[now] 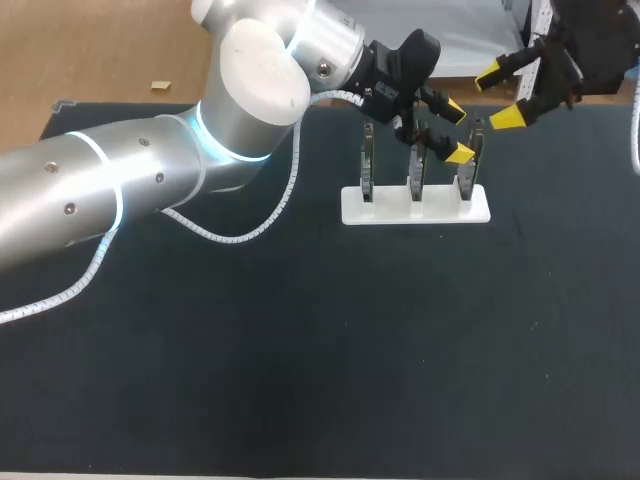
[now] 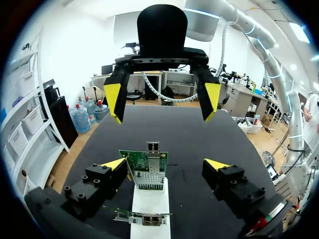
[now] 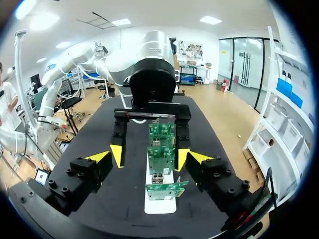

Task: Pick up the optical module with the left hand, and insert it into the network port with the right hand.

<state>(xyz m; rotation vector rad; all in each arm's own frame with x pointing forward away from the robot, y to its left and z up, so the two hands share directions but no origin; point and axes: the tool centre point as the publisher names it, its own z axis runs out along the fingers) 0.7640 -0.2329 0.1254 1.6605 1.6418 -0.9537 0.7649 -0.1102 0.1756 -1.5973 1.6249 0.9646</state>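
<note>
A white stand (image 1: 415, 206) holds three upright green network cards. Out of the port of the rightmost card (image 1: 474, 150) sticks a silver optical module (image 2: 153, 147), also seen as the module (image 3: 158, 178) on the nearest card (image 3: 165, 190). My left gripper (image 1: 458, 132) is open, its yellow tips on either side of that card (image 2: 143, 164), touching nothing. My right gripper (image 1: 500, 95) is open and empty, up and to the right of the stand. The left gripper (image 2: 166, 167) faces the right gripper (image 2: 163, 99). Across the cards, the right gripper (image 3: 149, 159) faces the left gripper (image 3: 149, 156).
The stand (image 2: 149, 201) rests on a dark table mat (image 1: 320, 350). My left arm (image 1: 150, 170) stretches across the left and middle of the table, with its white cable (image 1: 230, 238) hanging near the mat.
</note>
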